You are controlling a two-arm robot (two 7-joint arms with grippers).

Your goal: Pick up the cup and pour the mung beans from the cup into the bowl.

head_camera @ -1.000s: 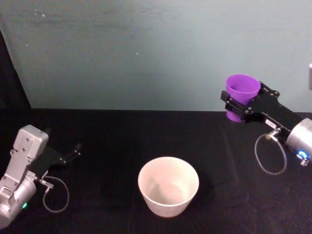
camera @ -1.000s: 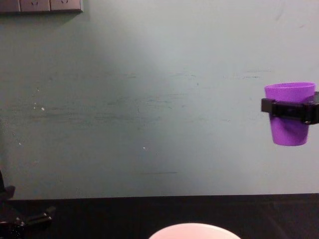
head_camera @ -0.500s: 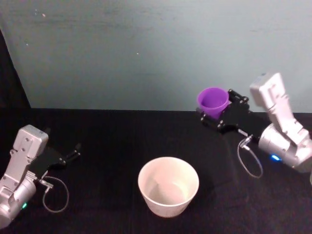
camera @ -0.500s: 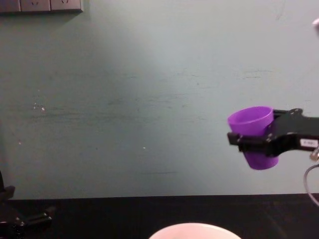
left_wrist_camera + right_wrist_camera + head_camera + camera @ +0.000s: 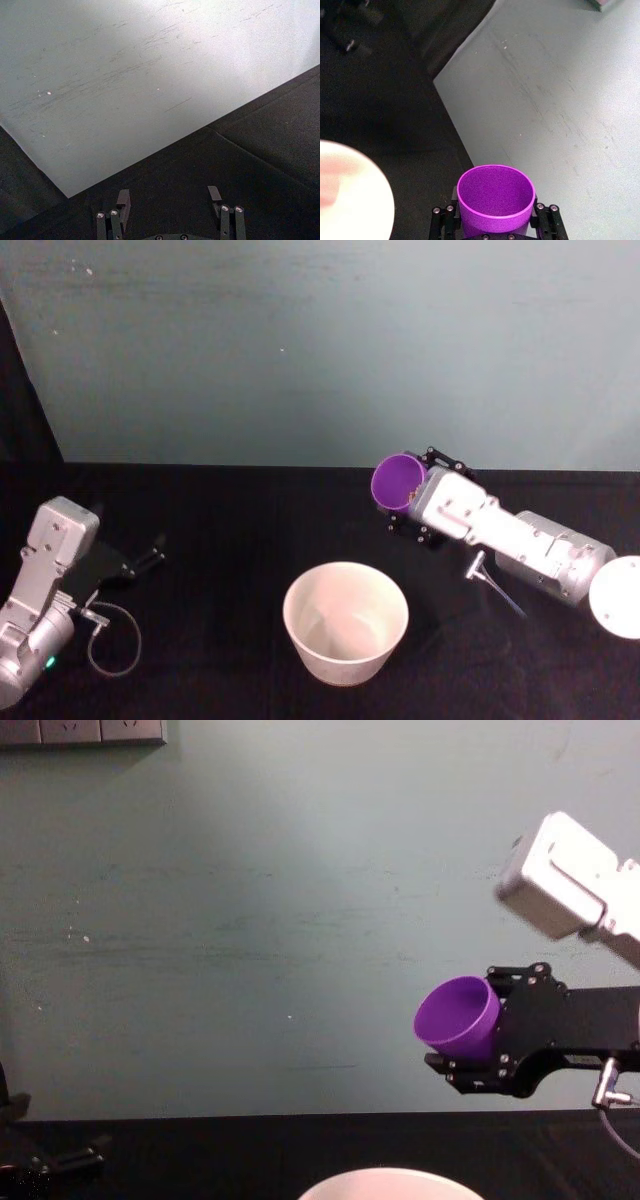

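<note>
Head view downward, chest view level, both on the bowl (image 5: 345,665).

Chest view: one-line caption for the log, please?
Right gripper holds the purple cup tipped sideways, higher than the bowl at the bottom edge; left gripper sits parked low at left.

Scuffed pale green wall (image 5: 250,920); black tabletop (image 5: 230,530) below; grey socket plates (image 5: 80,730) high on wall.

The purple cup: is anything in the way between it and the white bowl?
Nothing visible. The right gripper holds the purple cup tilted in the air, beyond the white bowl toward its right side; between them is open air above the black table.
</note>
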